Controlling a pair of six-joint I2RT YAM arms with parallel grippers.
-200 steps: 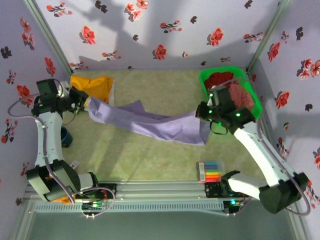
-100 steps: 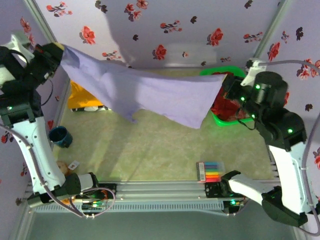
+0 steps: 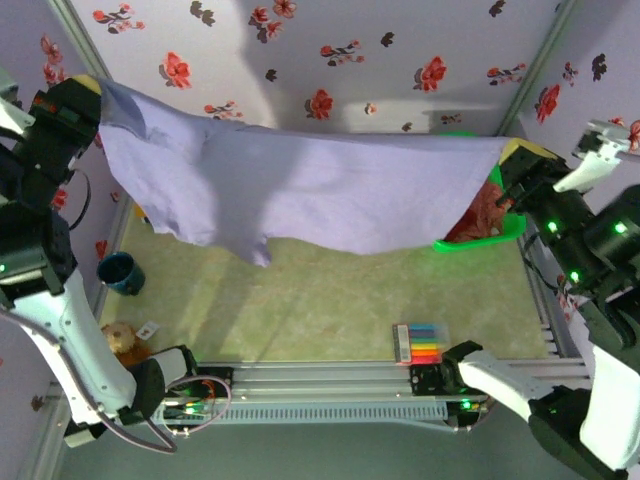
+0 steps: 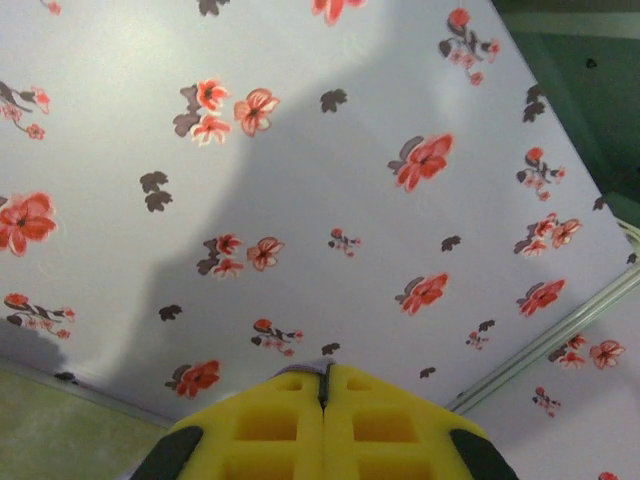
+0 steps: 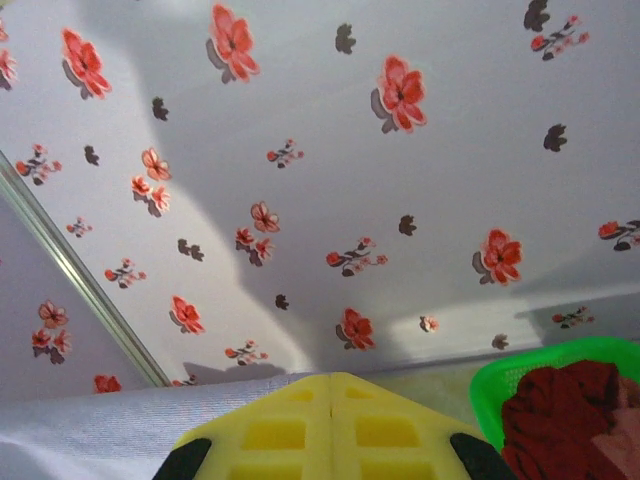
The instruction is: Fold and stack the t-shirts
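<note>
A lavender-purple t-shirt [image 3: 300, 195] hangs stretched out high above the green table, sagging in the middle. My left gripper [image 3: 92, 88] is shut on its left corner at the upper left; a sliver of lavender cloth [image 4: 318, 364] peeks from between the yellow fingers [image 4: 270, 420]. My right gripper [image 3: 512, 152] is shut on the shirt's right end, and in the right wrist view the cloth [image 5: 100, 430] spreads left of the shut gripper [image 5: 332, 378]. A dark red t-shirt [image 5: 570, 410] lies in the green basket [image 5: 505, 375].
The green basket [image 3: 482, 240] stands at the right, half hidden by the hanging shirt. A dark blue mug [image 3: 118, 272] and a small toy [image 3: 122, 338] sit by the left wall. A pack of coloured markers [image 3: 420, 343] lies near the front edge. Flowered walls enclose the table.
Both arms have risen and spread apart, lifting the lavender shirt off the table and pulling it wide. The yellow cloth at the back left is now covered from view.
</note>
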